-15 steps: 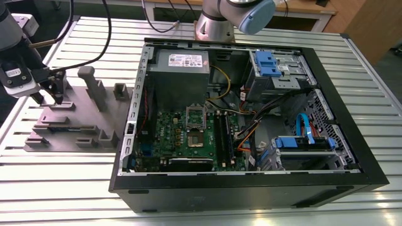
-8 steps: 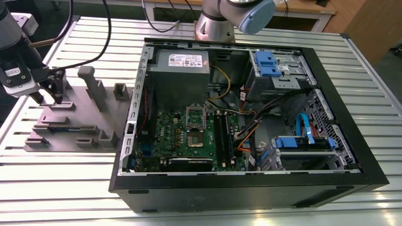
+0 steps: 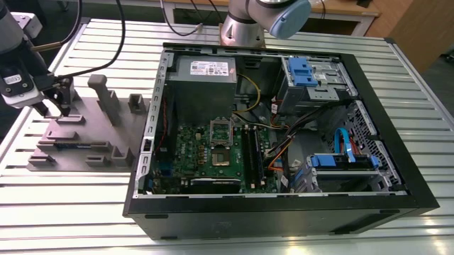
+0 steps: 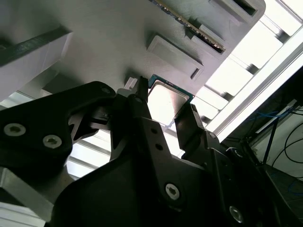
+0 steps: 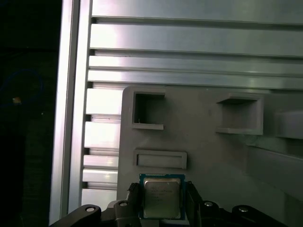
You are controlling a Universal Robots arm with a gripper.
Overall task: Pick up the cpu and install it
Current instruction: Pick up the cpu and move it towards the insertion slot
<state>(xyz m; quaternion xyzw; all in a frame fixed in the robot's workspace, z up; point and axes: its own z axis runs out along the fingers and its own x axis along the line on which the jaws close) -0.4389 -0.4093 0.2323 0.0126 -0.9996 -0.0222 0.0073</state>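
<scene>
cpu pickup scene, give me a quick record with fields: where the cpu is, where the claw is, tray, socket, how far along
cpu: held in the claw just over the grey tray, shiny top up
claw: down over the grey tray, right at the cpu
grey tray: on the slatted metal table, to the exterior view's left of the pc case
socket: inside the open pc case, well apart from the claw
progress: cpu not yet installed

silvery square cpu (image 5: 161,198), held in claw over tray (image 5: 213,156)

Arm (image 3: 16,58) low over grey tray (image 3: 71,156), beside open computer case (image 3: 284,215).
</scene>
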